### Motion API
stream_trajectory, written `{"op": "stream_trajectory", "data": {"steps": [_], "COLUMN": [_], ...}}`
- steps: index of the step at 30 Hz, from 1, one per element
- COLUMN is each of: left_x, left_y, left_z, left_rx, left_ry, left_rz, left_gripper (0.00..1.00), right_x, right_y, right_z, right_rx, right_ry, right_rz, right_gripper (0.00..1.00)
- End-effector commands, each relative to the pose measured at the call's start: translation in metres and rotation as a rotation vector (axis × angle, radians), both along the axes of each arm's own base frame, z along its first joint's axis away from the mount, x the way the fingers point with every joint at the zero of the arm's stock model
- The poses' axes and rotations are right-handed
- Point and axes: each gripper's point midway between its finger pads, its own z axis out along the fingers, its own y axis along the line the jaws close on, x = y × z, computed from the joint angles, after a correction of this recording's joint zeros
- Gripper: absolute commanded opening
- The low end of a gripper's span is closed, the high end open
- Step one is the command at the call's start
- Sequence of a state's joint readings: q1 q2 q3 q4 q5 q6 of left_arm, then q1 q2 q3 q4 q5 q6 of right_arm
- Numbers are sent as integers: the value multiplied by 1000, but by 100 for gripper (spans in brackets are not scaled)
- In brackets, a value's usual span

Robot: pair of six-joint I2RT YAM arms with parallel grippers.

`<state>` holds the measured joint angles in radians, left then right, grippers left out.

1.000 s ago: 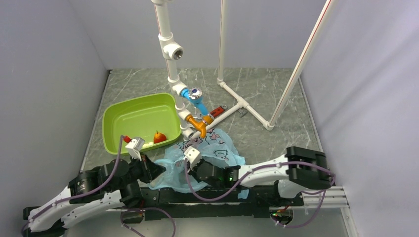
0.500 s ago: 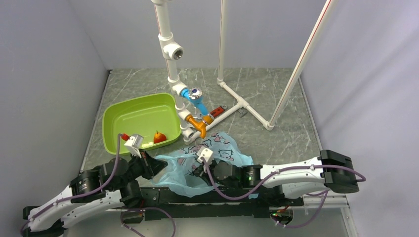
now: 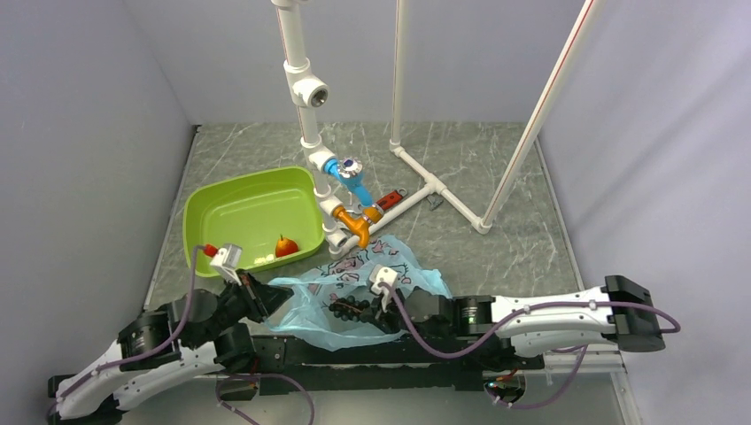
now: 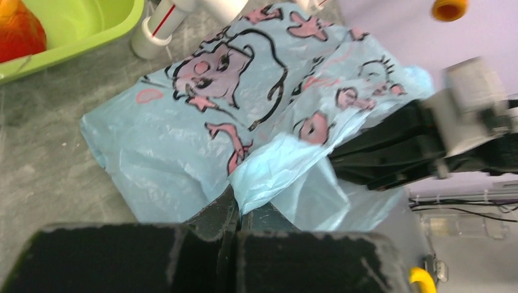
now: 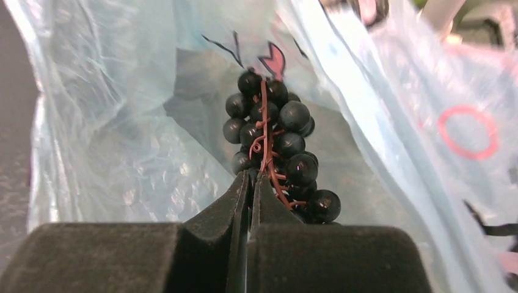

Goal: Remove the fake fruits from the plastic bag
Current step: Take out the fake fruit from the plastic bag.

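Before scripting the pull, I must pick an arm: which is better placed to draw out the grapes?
Right: the right gripper is shut on the grape bunch inside the plastic bag; the left gripper only pinches its edge.

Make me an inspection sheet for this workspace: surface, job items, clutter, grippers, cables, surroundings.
Surface: grey, marble-patterned tabletop.
Job's things: plastic bag crumpled at the near edge; grapes inside it; green fruit not seen.
Clutter: lime-green tub holding a red-orange fruit; white pipe frame standing behind.
Grippers: left gripper shut on the bag's edge; right gripper shut on the grapes at the stem.
Cables: purple cables looping loose along both arms.
Surroundings: plain grey walls on three sides.
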<state>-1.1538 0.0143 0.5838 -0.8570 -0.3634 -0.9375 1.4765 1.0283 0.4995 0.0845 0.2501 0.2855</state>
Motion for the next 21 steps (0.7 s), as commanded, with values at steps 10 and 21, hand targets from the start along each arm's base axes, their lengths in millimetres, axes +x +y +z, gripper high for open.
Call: {"op": "stream_trajectory", "data": {"steps": [10, 21], "left_x": [-8, -6], "left_y": [-33, -7], "left_z": [-25, -38], "left_rx": [194, 230], "left_ry": [90, 150], "left_rz": [-132, -24], "left_gripper": [0, 0], "right_x": [4, -3], "right_y": [31, -3], "right_z": [135, 141], "right_rx": [369, 333], "right_ry": [-89, -39], "right_rz": [13, 19], "right_gripper": [0, 0]}}
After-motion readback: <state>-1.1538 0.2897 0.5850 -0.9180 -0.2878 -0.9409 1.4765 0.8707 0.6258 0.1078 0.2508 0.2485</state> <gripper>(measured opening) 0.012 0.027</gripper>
